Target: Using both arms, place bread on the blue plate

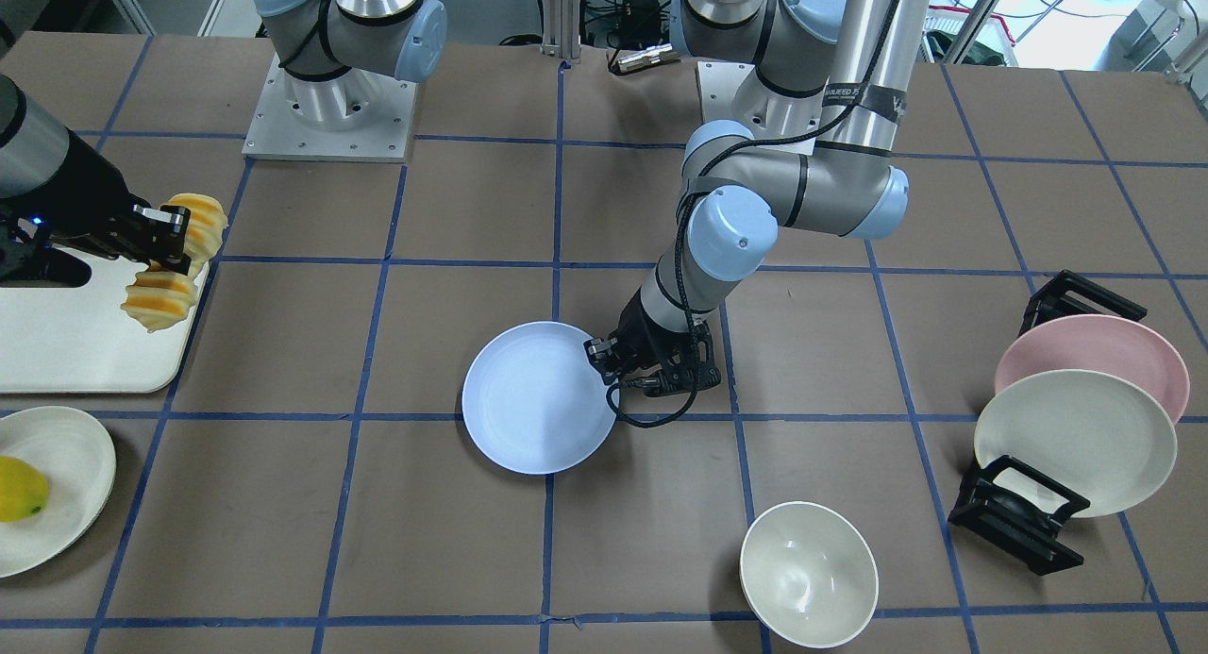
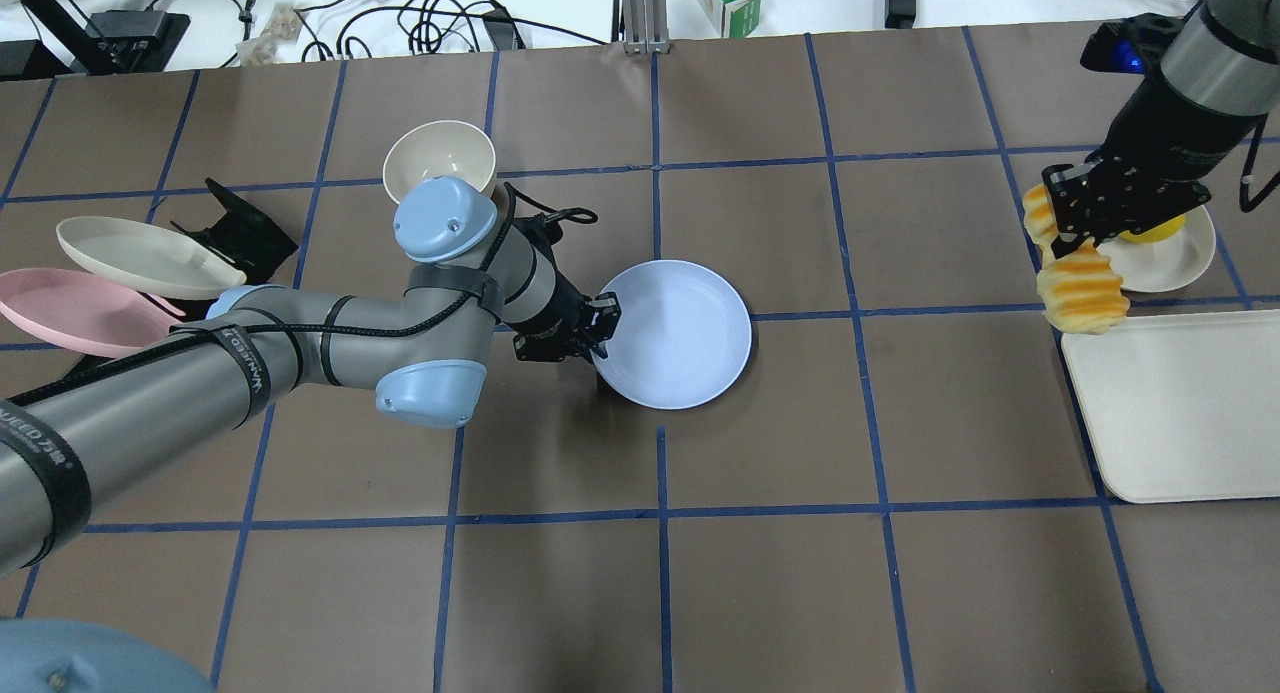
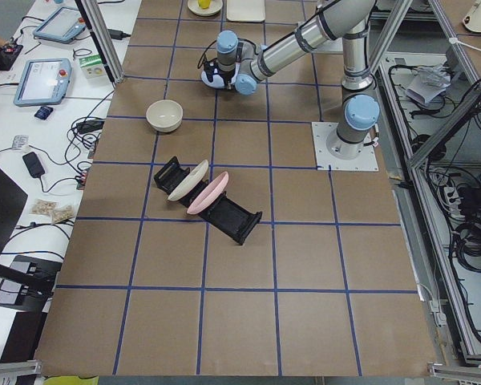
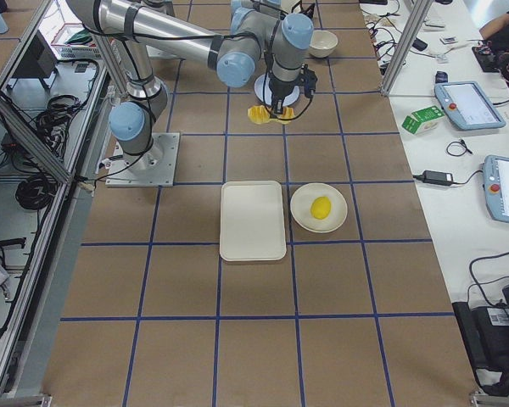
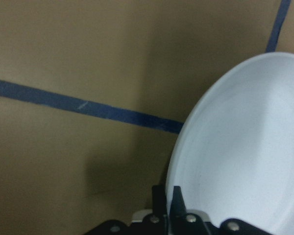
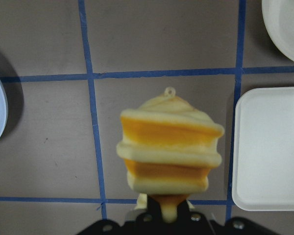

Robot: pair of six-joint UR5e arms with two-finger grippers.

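Bread (image 2: 1082, 291) held mid-length in right gripper (image 2: 1070, 235); left gripper (image 2: 603, 325) pinches blue plate (image 2: 685, 333)

The bread (image 6: 169, 147) shows yellow-orange bands with pale ridges, the plate (image 1: 538, 397) plain lavender-blue, the table (image 1: 283, 503) brown with blue gridlines.

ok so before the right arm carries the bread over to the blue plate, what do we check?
1. Right tool shut on bread: ok, clamped mid-loaf, ends sticking out either side.
2. Bread off the tray: ok, in the air beside it.
3. Left tool shut on blue plate rim: ok.
4. Blue plate bare: ok.
5. Plate flat on the table or raised: cannot tell.
6. Left arm out of the approach: ok, it comes in from the plate's side away from the bread.
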